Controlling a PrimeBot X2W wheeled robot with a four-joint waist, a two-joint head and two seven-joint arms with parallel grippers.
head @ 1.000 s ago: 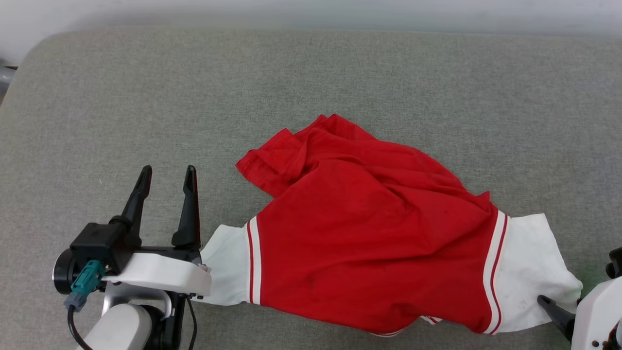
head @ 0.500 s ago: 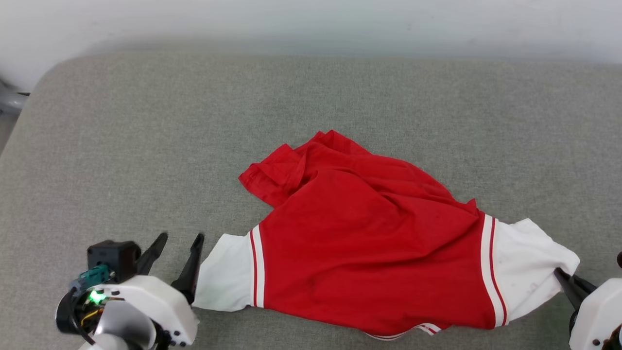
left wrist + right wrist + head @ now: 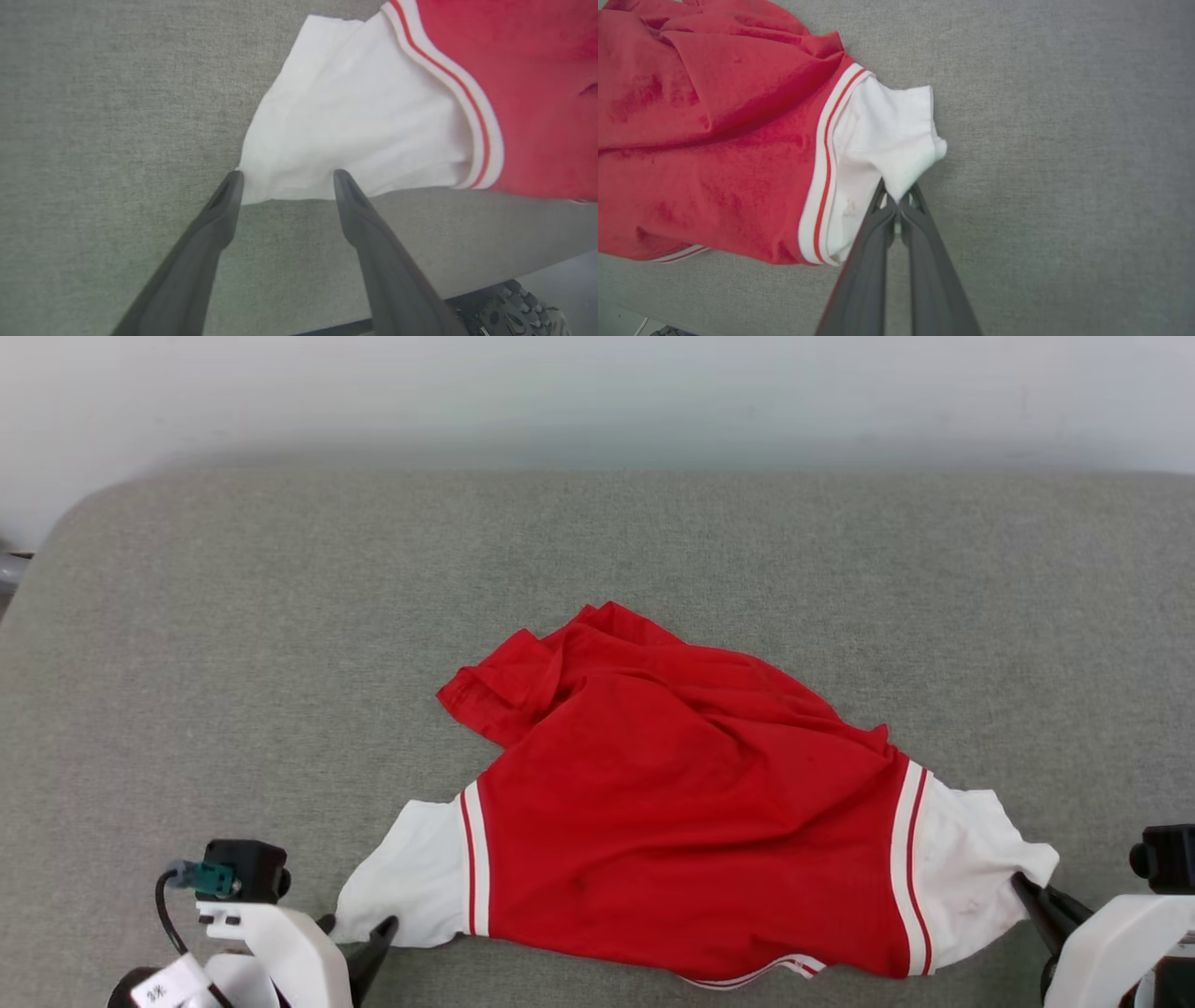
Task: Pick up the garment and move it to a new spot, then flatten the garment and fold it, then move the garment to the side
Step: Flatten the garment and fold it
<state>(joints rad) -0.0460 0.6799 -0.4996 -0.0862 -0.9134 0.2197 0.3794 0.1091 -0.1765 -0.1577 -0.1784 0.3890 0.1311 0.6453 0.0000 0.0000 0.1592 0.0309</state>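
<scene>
The garment [image 3: 672,821] lies crumpled on the grey fabric surface [image 3: 280,616]. One white sleeve is pinched by the clenched right gripper [image 3: 899,198]. The left gripper [image 3: 288,175] is spread open at the other sleeve's edge. The thin pinch may be lost under tension.

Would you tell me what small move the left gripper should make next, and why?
Probably close the left gripper on the white sleeve: its open fingers flank that sleeve's corner, while the right gripper is shut on the other sleeve, so both ends would be held.
</scene>
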